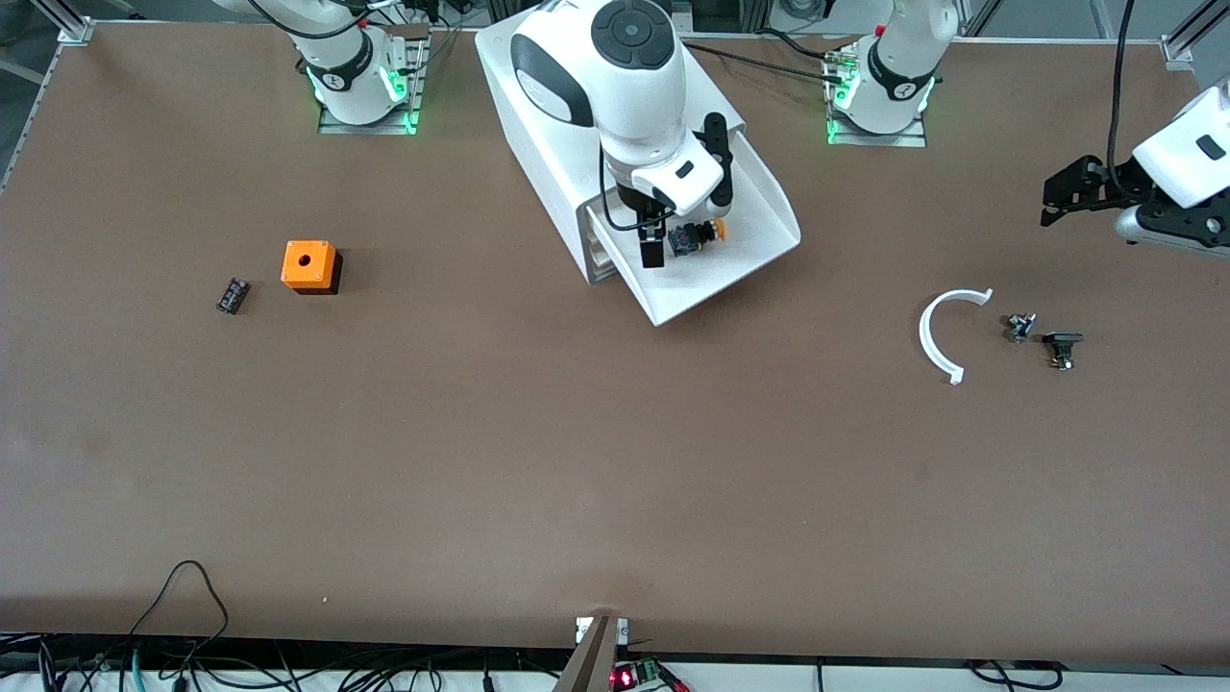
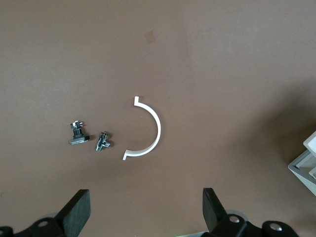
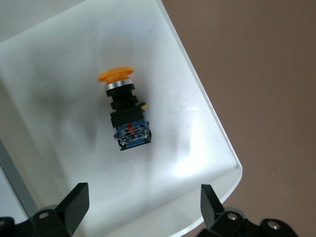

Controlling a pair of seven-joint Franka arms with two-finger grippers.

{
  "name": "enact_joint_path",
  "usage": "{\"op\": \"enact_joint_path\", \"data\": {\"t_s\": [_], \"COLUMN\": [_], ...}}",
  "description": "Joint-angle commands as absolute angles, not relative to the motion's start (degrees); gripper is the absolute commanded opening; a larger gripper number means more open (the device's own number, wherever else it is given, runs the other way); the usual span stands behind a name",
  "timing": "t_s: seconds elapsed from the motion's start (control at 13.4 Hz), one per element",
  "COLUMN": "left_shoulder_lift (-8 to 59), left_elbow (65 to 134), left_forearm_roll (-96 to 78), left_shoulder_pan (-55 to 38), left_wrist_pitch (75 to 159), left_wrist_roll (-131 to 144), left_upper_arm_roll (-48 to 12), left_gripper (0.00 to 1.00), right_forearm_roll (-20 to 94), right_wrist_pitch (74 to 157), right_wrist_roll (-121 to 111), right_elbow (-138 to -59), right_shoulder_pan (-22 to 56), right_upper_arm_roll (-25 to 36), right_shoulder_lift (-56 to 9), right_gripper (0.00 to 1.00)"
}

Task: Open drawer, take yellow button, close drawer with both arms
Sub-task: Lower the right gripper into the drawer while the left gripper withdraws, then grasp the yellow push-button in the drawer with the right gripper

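White moulded plastic forms the cabinet (image 1: pixel 577 144), the reference point for this report; its uppermost drawer (image 1: pixel 759 240) stands pulled well out toward the front camera, a smooth, glossy tray with rounded walls. Lying on its side on the drawer floor is the button (image 3: pixel 124 111): a round orange mushroom cap, a bright metal collar and a blocky black body with a blue-and-red contact end. It rests loose, touching no wall, which I judge leaves room for fingers on either flank. The right tool (image 3: pixel 143 207) hangs directly over the button inside the drawer, jaws spread wide and holding nothing, the black fingers straddling the body's line; this placement suits a straight descent and pinch across the black body. The left tool (image 2: pixel 148 217) waits over the surface toward the left arm's end, well apart from the cabinet, jaws likewise wide and empty; I judge it is parked clear for the later closing push. Below it lie a thin white half-ring (image 2: pixel 148 131) and two small dark metal fittings (image 2: pixel 91 139), all flat on the matte brown surface (image 1: pixel 577 461). Toward the right arm's end of the cabinet sit an orange cube (image 1: pixel 309 265) with a round hole and, just beside it, a small black component (image 1: pixel 233 295). The take step is not yet done.
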State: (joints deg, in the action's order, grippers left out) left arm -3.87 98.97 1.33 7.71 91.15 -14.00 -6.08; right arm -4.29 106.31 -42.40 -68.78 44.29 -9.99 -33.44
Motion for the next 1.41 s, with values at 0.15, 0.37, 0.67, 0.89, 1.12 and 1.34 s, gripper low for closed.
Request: {"op": "enact_joint_path", "data": {"t_s": [0.15,0.37,0.67,0.89,1.12,1.34], "left_shoulder_lift": [-3.8,-3.8,-3.7,-3.7,-3.7,-3.7], "left_elbow": [98.8,98.7,98.6,98.5,98.5,98.5], "left_forearm_roll": [2.6,2.6,2.5,2.5,2.4,2.3], "left_shoulder_pan": [6.9,6.9,6.9,6.9,6.9,6.9], "left_wrist_pitch": [91.1,91.1,91.3,91.4,91.4,91.4], "left_wrist_roll": [-13.1,-13.2,-13.3,-13.4,-13.4,-13.4], "left_upper_arm_roll": [-5.3,-5.3,-5.3,-5.4,-5.3,-5.4], "left_gripper": [1.00,1.00,1.00,1.00,1.00,1.00], "right_forearm_roll": [-8.3,-8.3,-8.2,-8.1,-8.0,-8.0], "right_wrist_pitch": [105.1,105.9,108.4,111.1,111.3,111.2], "right_wrist_roll": [-45.4,-45.3,-44.9,-44.7,-44.4,-44.2], "right_elbow": [-66.7,-66.6,-66.5,-66.5,-66.5,-66.6], "right_shoulder_pan": [46.2,46.2,45.8,45.8,45.8,46.2], "right_upper_arm_roll": [-12.2,-12.4,-12.7,-12.7,-12.7,-12.7], "right_shoulder_lift": [-35.1,-36.6,-38.5,-39.3,-39.5,-39.9], "right_gripper": [1.00,1.00,1.00,1.00,1.00,0.98]}}
